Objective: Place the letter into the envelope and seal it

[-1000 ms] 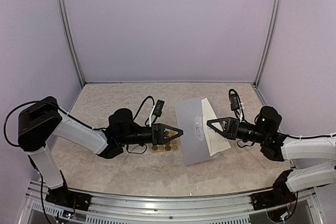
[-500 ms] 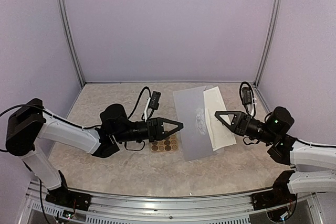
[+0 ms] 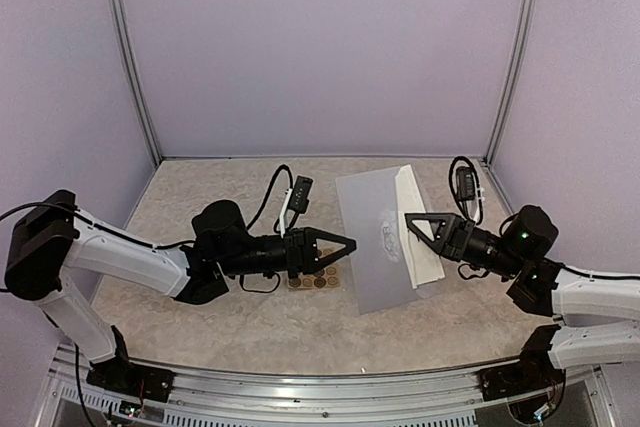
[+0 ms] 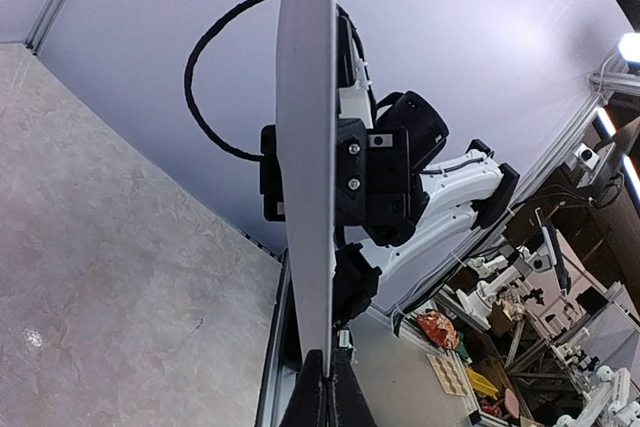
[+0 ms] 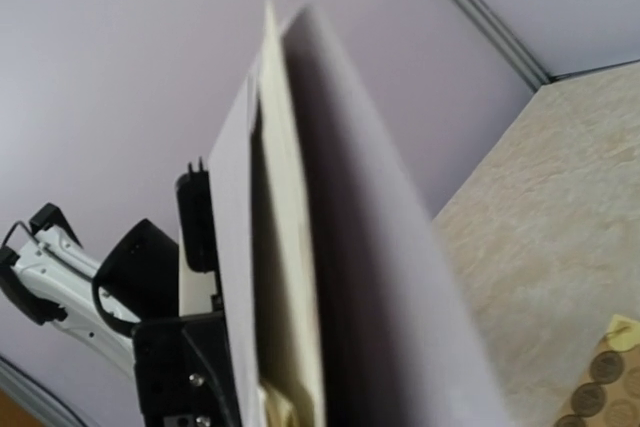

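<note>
Since a second ago both arms have moved up and the envelope has swung round, so its cream letter now shows as a long strip instead of a triangle.

Left gripper: jaws closed, pinching the envelope's left long edge; the left wrist view shows the paper edge-on, running straight up from the fingertips. Right gripper: jaws closed on the opposite long edge, right at the seam where the letter comes out. The right wrist view shows the letter sandwiched between envelope layers, so the pinch probably takes both, but the fingers themselves are out of that frame.

The envelope hangs between the two grippers, off the table. Its long axis runs far-to-near, slightly skewed.

Key relation: the letter sticks out on the right side, so the right arm is nearer and looks like the one to push it further in, toward the left gripper.

Counts:
- envelopes: one
- letters: one
- sticker sheet: one, flat under the left gripper, round stickers partly hidden, no count
</note>
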Robot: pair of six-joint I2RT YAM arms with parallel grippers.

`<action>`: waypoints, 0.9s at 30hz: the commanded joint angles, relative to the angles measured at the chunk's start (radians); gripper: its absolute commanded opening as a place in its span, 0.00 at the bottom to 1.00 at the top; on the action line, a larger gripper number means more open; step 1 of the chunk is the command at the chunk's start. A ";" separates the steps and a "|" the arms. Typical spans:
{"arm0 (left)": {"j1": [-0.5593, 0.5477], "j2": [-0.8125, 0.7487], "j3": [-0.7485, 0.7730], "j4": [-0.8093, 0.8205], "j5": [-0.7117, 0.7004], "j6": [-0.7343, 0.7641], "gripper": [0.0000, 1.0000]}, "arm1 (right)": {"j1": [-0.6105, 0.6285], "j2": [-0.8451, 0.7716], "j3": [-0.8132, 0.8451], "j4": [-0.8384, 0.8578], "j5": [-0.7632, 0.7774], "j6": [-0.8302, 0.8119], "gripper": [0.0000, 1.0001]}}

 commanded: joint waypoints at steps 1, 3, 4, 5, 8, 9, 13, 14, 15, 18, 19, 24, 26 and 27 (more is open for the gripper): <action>-0.015 -0.027 0.025 0.016 -0.030 0.029 0.00 | 0.051 0.024 0.037 0.045 0.052 0.017 0.00; -0.017 -0.027 0.025 0.021 -0.035 0.029 0.00 | 0.065 0.037 0.044 0.053 0.059 0.015 0.00; -0.018 -0.029 0.025 0.021 -0.036 0.028 0.00 | 0.071 0.043 0.049 0.051 0.061 0.013 0.00; -0.018 -0.031 0.025 0.023 -0.040 0.030 0.00 | 0.076 0.049 0.053 0.050 0.062 0.009 0.00; -0.018 -0.032 0.026 0.020 -0.042 0.029 0.00 | 0.089 0.068 0.066 0.050 0.067 0.003 0.00; -0.018 -0.033 0.027 0.019 -0.043 0.028 0.02 | 0.099 0.073 0.070 0.048 0.068 0.000 0.00; -0.016 -0.030 0.025 0.010 -0.048 0.034 0.00 | 0.113 0.079 0.096 0.009 0.079 -0.025 0.00; -0.015 -0.034 0.021 0.006 -0.051 0.037 0.00 | 0.113 0.069 0.098 -0.008 0.086 -0.034 0.00; -0.014 -0.040 0.015 0.002 -0.055 0.042 0.00 | 0.112 0.055 0.099 -0.034 0.098 -0.045 0.00; -0.008 -0.068 -0.004 -0.017 -0.063 0.053 0.00 | 0.111 -0.009 0.110 -0.162 0.148 -0.098 0.10; -0.006 -0.082 -0.009 -0.022 -0.062 0.055 0.00 | 0.108 -0.033 0.116 -0.208 0.159 -0.117 0.16; 0.000 -0.112 -0.016 -0.036 -0.039 0.063 0.00 | 0.088 -0.095 0.137 -0.370 0.121 -0.170 0.29; -0.001 -0.118 -0.014 -0.036 -0.029 0.065 0.00 | 0.083 -0.092 0.149 -0.403 0.082 -0.185 0.29; -0.001 -0.120 -0.014 -0.038 -0.028 0.066 0.00 | 0.083 -0.089 0.155 -0.415 0.065 -0.190 0.29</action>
